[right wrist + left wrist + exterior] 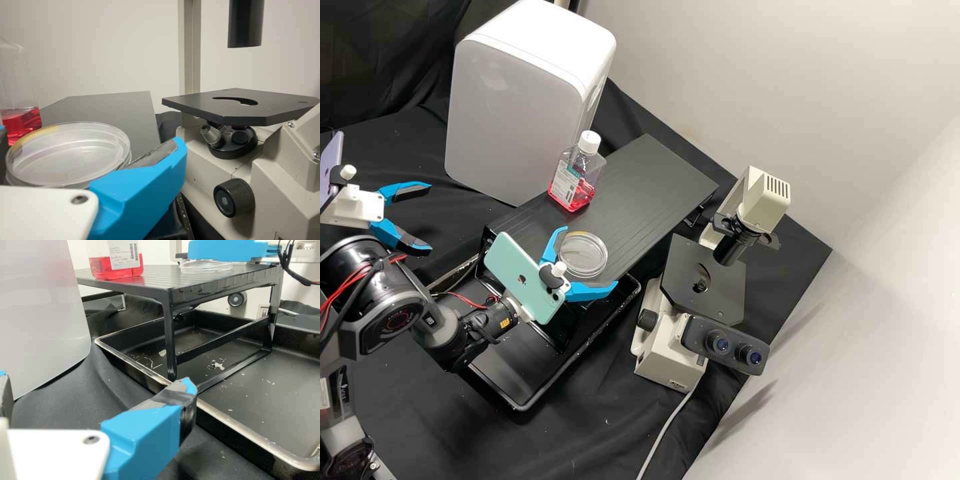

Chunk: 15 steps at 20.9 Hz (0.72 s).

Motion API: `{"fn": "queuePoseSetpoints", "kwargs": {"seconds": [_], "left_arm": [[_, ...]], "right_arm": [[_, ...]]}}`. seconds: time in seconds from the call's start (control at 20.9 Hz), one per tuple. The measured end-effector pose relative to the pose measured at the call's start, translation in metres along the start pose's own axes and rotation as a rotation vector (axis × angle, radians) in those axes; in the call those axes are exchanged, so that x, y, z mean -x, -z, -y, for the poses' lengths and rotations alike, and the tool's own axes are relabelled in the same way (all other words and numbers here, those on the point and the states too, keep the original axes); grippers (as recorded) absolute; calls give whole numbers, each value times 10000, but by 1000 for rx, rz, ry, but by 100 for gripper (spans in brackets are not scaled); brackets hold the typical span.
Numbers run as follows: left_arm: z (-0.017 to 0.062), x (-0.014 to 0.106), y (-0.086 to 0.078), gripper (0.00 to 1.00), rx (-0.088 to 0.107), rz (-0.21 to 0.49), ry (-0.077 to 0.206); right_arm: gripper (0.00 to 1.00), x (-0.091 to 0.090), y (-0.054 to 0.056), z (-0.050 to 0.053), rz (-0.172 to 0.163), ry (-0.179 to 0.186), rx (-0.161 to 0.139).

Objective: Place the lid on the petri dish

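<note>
right tool: blue fingers spread wide either side of the petri dish, gripping nothing
left tool: open, empty, well apart from the dish, over the bench
petri dish: on the raised black platform, near its front edge
lid: looks to sit on the dish already; full seating cannot be told
step: placing judged all but done
next: draw the right tool away without nudging the dish

petri dish on shelf | bottle behind | microscope right | right gripper seemingly around it
</note>
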<state>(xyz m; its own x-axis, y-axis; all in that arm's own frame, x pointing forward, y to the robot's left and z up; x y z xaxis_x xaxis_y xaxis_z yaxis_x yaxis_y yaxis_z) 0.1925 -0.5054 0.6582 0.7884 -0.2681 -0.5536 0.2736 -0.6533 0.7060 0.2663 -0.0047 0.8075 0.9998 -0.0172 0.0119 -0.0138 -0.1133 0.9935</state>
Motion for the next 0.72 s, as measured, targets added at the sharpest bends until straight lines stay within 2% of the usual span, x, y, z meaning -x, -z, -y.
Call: {"fn": "queuePoseSetpoints", "kwargs": {"seconds": [0.72], "left_arm": [[-3,-4,-1,100,0,0,-2]], "right_arm": [[0,-9,-16,12,1,1,-1]]}}
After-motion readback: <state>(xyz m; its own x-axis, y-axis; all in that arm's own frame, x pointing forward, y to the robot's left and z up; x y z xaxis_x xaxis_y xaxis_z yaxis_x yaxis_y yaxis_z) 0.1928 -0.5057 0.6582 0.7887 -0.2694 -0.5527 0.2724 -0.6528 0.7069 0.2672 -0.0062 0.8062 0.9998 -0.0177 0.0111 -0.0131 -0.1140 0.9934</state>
